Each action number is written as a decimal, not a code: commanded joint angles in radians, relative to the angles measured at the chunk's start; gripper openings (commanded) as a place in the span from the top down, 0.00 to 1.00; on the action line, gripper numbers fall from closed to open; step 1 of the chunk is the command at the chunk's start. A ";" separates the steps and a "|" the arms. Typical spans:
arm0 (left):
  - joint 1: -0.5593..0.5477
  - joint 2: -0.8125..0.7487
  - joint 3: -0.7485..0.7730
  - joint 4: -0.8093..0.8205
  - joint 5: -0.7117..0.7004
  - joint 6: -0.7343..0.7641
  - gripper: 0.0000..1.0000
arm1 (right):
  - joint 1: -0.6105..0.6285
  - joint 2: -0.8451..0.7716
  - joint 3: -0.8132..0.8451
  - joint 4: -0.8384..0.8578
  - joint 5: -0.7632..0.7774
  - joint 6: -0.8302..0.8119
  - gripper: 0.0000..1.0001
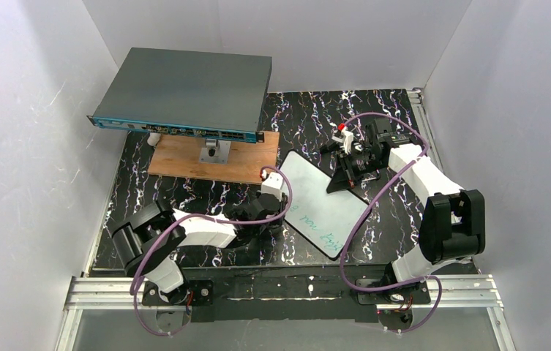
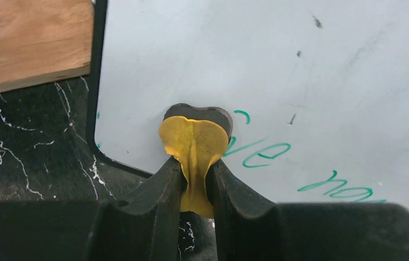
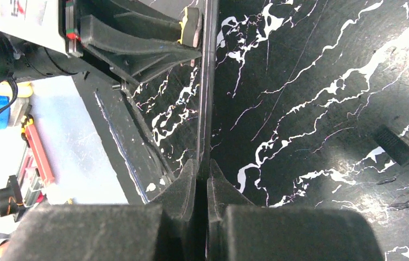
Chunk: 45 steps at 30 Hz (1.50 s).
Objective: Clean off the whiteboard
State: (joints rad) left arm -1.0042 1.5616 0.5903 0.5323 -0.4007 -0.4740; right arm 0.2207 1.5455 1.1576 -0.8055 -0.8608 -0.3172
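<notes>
The whiteboard [image 1: 323,201] lies tilted on the black marbled table, with green handwriting [image 1: 315,223] toward its near end. In the left wrist view the board [image 2: 300,70] fills the upper right of the frame, with green lines [image 2: 264,153] to the right of my fingers. My left gripper [image 2: 195,166] is shut on a yellow eraser pad [image 2: 194,138] that presses on the board close to its rounded corner. In the top view that gripper [image 1: 281,210] sits at the board's left edge. My right gripper [image 3: 202,166] is shut on the board's thin edge [image 3: 206,109], at the board's far right side [image 1: 345,172].
A large grey flat box [image 1: 184,91] with a blue front edge stands on a brown wooden plank [image 1: 184,162] at the back left; the plank shows in the left wrist view [image 2: 28,41]. White walls enclose the table on three sides. Purple cables loop over both arms.
</notes>
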 commanded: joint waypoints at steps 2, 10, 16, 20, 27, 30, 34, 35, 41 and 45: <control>-0.048 0.063 0.042 0.109 0.166 0.105 1.00 | 0.065 -0.002 0.003 -0.006 -0.164 -0.091 0.99; -0.053 -0.012 0.003 0.108 0.089 0.220 1.00 | 0.066 0.007 0.005 -0.012 -0.168 -0.097 0.99; -0.085 -0.007 0.056 0.093 0.068 0.289 1.00 | 0.069 0.014 0.006 -0.014 -0.173 -0.101 0.99; -0.101 0.016 0.118 0.066 0.056 0.317 1.00 | 0.071 0.019 0.006 -0.018 -0.172 -0.104 0.99; -0.082 0.007 0.148 -0.084 -0.154 0.238 1.00 | 0.071 0.018 0.008 -0.020 -0.173 -0.106 0.99; -0.048 -0.007 0.109 -0.137 -0.203 0.155 1.00 | 0.071 0.018 0.008 -0.020 -0.173 -0.108 0.99; -0.022 -0.017 0.042 -0.157 -0.239 0.090 1.00 | 0.071 0.013 0.008 -0.022 -0.173 -0.109 0.99; -0.017 -0.015 0.028 -0.160 -0.240 0.081 1.00 | 0.071 0.013 0.008 -0.023 -0.174 -0.109 0.99; 0.005 -0.004 -0.038 -0.144 -0.236 0.044 1.00 | 0.072 0.013 0.008 -0.026 -0.177 -0.112 0.99; 0.007 -0.022 -0.059 -0.088 -0.169 0.075 1.00 | 0.072 0.011 0.008 -0.029 -0.179 -0.114 0.99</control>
State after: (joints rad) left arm -1.0096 1.5433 0.5629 0.4278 -0.6140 -0.4026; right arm 0.2443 1.5604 1.1633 -0.7979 -0.8932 -0.3172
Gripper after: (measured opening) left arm 0.213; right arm 0.085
